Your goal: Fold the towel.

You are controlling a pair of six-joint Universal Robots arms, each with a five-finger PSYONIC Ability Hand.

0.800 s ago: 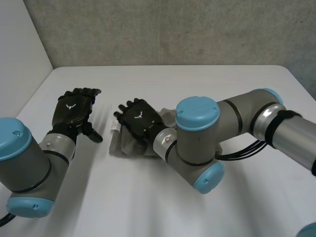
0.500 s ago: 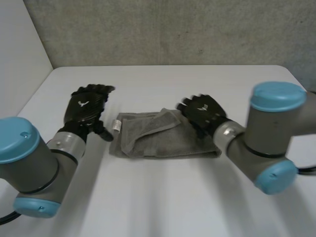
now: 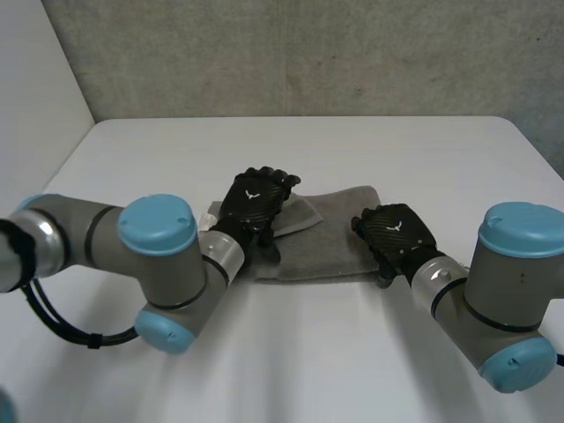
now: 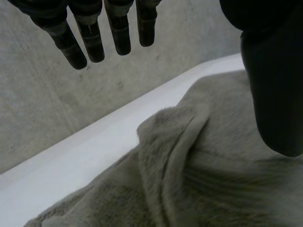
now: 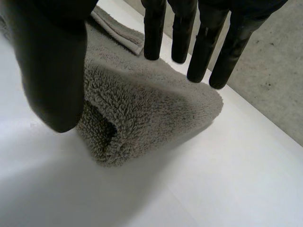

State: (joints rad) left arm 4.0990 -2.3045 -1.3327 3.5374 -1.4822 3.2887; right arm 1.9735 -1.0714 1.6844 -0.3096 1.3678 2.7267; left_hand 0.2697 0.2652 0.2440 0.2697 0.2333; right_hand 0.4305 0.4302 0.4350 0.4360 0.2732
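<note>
Centrally on the white table, lying flat and folded into a grey strip — the towel. Over its left end, the left hand, palm down, with fingers straight and slightly spread, curled round nothing. From the left wrist view: fingers held above the towel, thumb set apart beside a raised fold; impossible to tell whether touching the cloth. At the towel's right end, the right hand, likewise relaxed. From the right wrist view: straight fingers over the doubled corner of the towel, thumb off to one side — pinching nothing.
</note>
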